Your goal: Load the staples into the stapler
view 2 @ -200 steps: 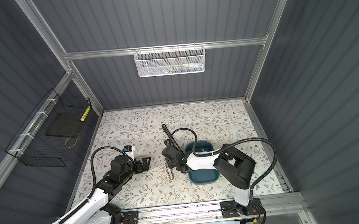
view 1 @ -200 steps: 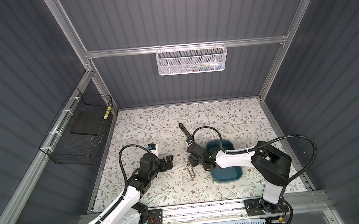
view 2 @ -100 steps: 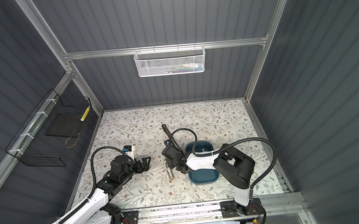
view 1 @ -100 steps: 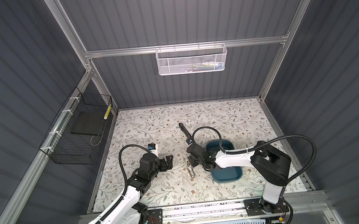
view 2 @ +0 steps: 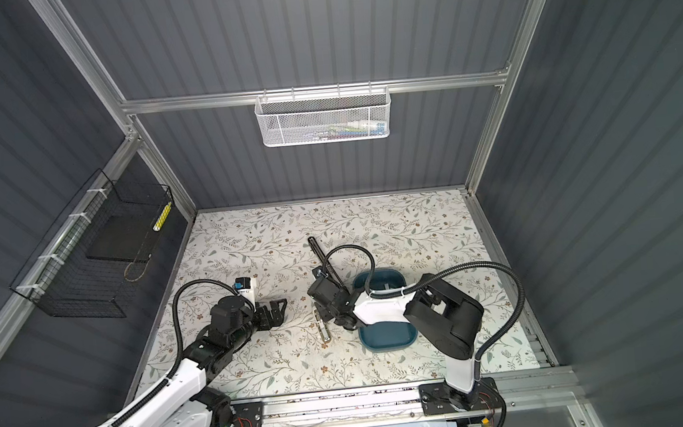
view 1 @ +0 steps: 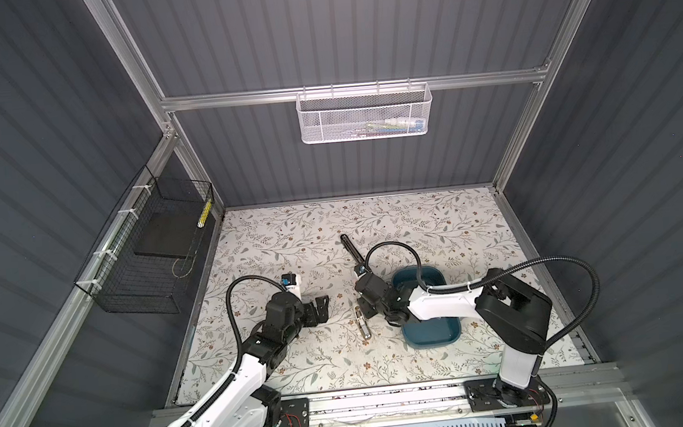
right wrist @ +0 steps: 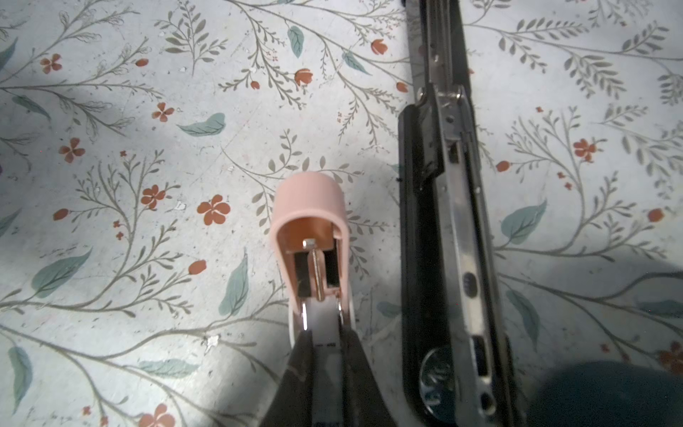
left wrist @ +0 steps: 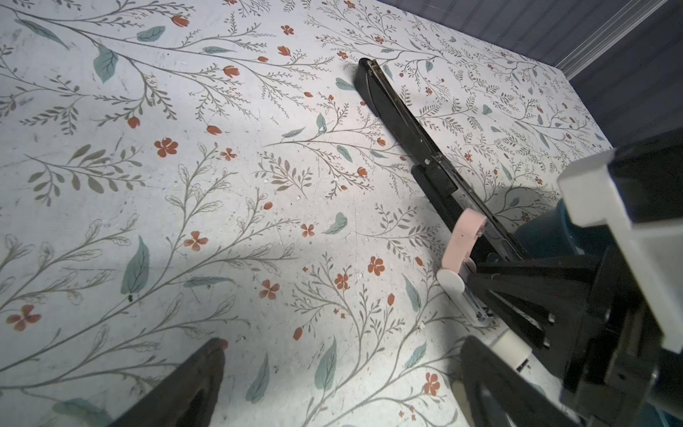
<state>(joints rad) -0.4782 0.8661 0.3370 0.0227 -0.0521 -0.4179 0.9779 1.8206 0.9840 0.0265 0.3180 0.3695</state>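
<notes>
- Your right gripper [right wrist: 322,329] is closed. Its two dark fingers pinch a narrow pale strip [right wrist: 327,345] that lies in the open channel of the pink stapler [right wrist: 310,207], low in the middle of the right wrist view.
- You cannot tell here whether that strip is the staples; it is too small and washed out.
- The pink stapler's lid is tipped up, with its spring rod bare beneath. In both top views it lies on the floral table [view 1: 291,235] just below centre, at the right gripper's tip.
- The black stapler [right wrist: 443,222] lies opened out flat just beside the pink one, with a sliver of table between them. In a top view it runs up toward the middle of the frame.
- Your left gripper [view 1: 320,308] stands wide open and holds nothing — it sits over bare table left of centre, near the pink stapler but not touching it.
- The blue tray [view 1: 432,330] sits right of centre beneath the right arm — you cannot make out what lies in it.
</notes>
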